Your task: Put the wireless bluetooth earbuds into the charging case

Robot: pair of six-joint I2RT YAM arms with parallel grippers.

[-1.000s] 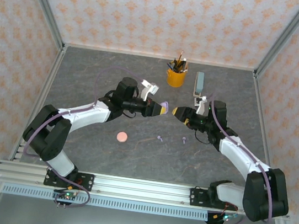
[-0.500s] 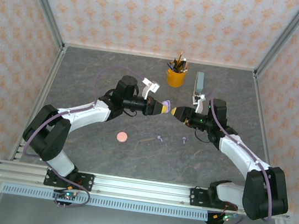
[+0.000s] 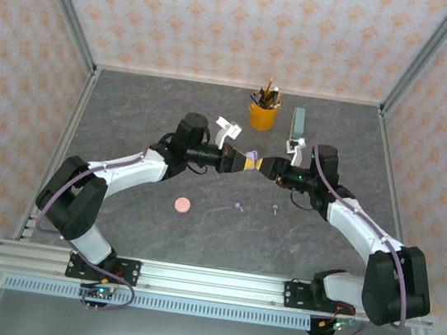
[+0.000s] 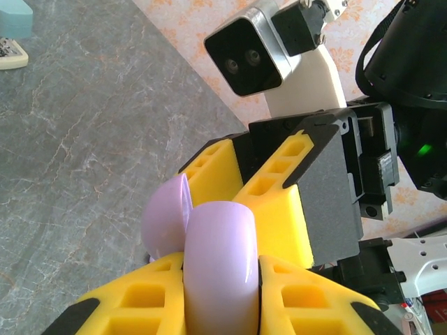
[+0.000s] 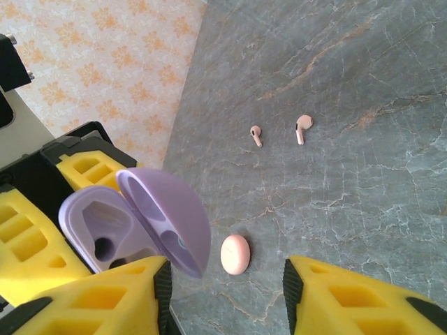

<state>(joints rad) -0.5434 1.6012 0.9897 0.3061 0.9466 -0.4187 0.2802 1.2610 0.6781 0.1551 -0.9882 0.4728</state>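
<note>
My left gripper [image 3: 239,162] is shut on the lilac charging case [image 3: 250,160], held above the table's middle. In the left wrist view the case body [image 4: 220,269] sits between the yellow fingers [image 4: 140,307], its lid [image 4: 166,222] swung open to the left. My right gripper [image 3: 267,168] faces it tip to tip. In the right wrist view the open case [image 5: 105,234] and its lid [image 5: 171,223] lie just inside the left finger [image 5: 105,289] of my right gripper [image 5: 223,286], whose jaws stand apart with nothing clamped. Two small stemmed earbuds [image 5: 255,135] [image 5: 302,128] lie on the table [image 3: 240,206] [image 3: 274,209].
A closed pink case [image 3: 182,205] [image 5: 235,254] lies on the grey marble table nearer the left arm. At the back stand a yellow cup of pencils [image 3: 262,115] and a pale teal block [image 3: 298,121]. Patterned walls close in three sides.
My right gripper has moved left until its tips meet the held case, and its jaws have narrowed a little. The left gripper has edged right with the case.
</note>
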